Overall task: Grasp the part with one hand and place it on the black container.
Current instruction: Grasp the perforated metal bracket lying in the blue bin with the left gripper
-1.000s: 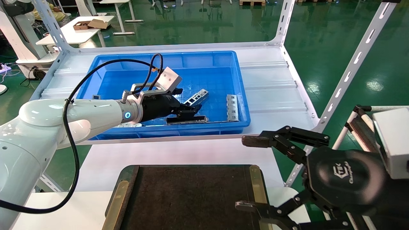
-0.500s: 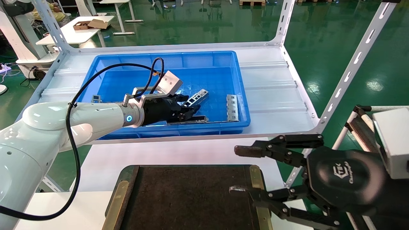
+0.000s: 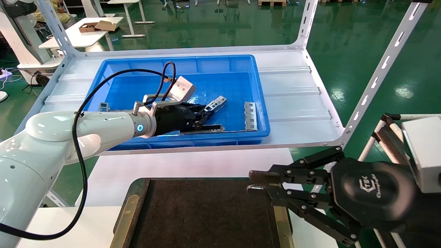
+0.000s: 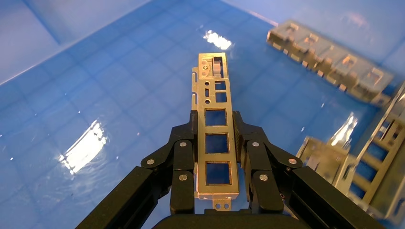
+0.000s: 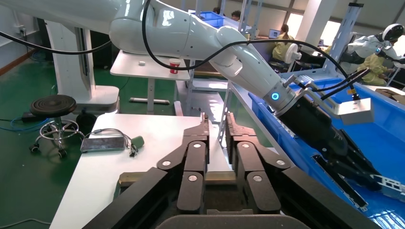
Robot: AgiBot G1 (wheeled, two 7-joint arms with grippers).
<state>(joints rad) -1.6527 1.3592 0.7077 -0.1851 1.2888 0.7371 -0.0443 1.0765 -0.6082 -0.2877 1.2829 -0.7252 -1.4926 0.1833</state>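
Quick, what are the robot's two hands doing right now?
Left hand: shut on the part, inside the blue bin.
Right hand: shut, holding nothing, over the black container.

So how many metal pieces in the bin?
4: the part in the left gripper, a dark bar by the front wall, a plate at right, a small piece at left; the arm may hide more.

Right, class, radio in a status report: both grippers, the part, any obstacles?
Left gripper shut on the part, inside blue bin. Right gripper shut, empty, over black container. Bin wall lies between.
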